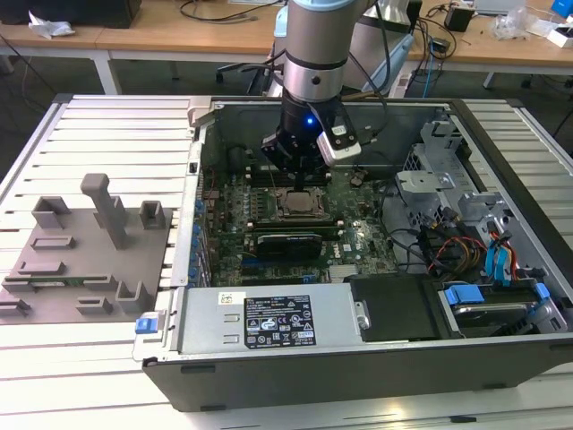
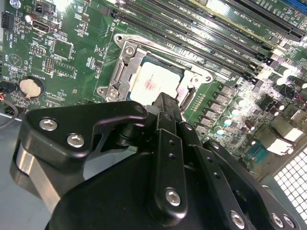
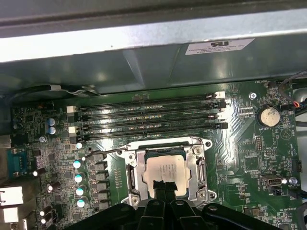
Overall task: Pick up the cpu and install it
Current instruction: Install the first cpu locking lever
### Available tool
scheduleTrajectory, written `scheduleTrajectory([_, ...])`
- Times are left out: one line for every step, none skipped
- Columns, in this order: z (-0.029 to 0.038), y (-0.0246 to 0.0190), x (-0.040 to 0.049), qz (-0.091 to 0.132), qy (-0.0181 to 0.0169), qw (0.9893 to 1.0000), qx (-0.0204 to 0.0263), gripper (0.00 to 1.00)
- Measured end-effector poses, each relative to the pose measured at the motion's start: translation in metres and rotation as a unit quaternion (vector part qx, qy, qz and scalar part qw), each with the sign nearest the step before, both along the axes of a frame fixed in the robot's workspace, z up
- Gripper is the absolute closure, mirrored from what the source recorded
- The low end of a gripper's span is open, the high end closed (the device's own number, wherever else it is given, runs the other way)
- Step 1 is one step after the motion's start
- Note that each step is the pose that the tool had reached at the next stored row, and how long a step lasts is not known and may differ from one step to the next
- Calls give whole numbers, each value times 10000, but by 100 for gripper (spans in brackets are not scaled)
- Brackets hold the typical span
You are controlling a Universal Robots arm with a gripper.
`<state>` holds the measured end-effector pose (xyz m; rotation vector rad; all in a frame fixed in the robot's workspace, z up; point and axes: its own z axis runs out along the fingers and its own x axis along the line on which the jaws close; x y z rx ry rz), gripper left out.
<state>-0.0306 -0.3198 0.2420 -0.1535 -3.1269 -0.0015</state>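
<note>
1. The cpu (image 3: 165,168) lies in the socket (image 3: 131,173) on the green board (image 3: 249,158), inside the open case (image 1: 269,358). Its pale top faces up.
2. The gripper (image 3: 163,186) hangs right over one edge of the cpu. In the second wrist view, the gripper (image 2: 165,103) covers part of the pale top (image 2: 152,80). I cannot tell if it touches the cpu.
3. The jaws are pressed together.
4. I think the step in hand is setting the cpu into the socket. It looks close to done, as the cpu seems flat and square in there.
5. To do this well, the gripper should move slow and straight, with no push to the side. The tiny pins under a cpu likely bend with ease.
6. The cpu should sit level, with all four edges inside the socket. A lifted corner would be bad.
</note>
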Motion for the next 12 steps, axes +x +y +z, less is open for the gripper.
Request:
scheduleTrajectory([3, 0, 0, 0, 0, 10000, -1, 89])
scheduleTrajectory([12, -1, 0, 0, 1, 10000, -2, 89])
scheduleTrajectory([22, 0, 0, 0, 0, 10000, -1, 89])
scheduleTrajectory([40, 0, 0, 0, 1, 10000, -1, 89])
scheduleTrajectory([56, 0, 0, 0, 0, 10000, 0, 89])
scheduleTrajectory([79, 0, 0, 0, 0, 10000, 0, 89])
scheduleTrajectory([97, 0, 0, 0, 0, 10000, 0, 89])
scheduleTrajectory([126, 0, 0, 0, 0, 10000, 0, 89])
scheduleTrajectory([133, 0, 0, 0, 0, 10000, 1, 89])
scheduleTrajectory([134, 0, 0, 0, 0, 10000, 0, 89])
scheduleTrajectory([134, 0, -4, 0, 0, 10000, 0, 89])
scheduleTrajectory([134, 0, -39, 0, 0, 10000, 0, 89])
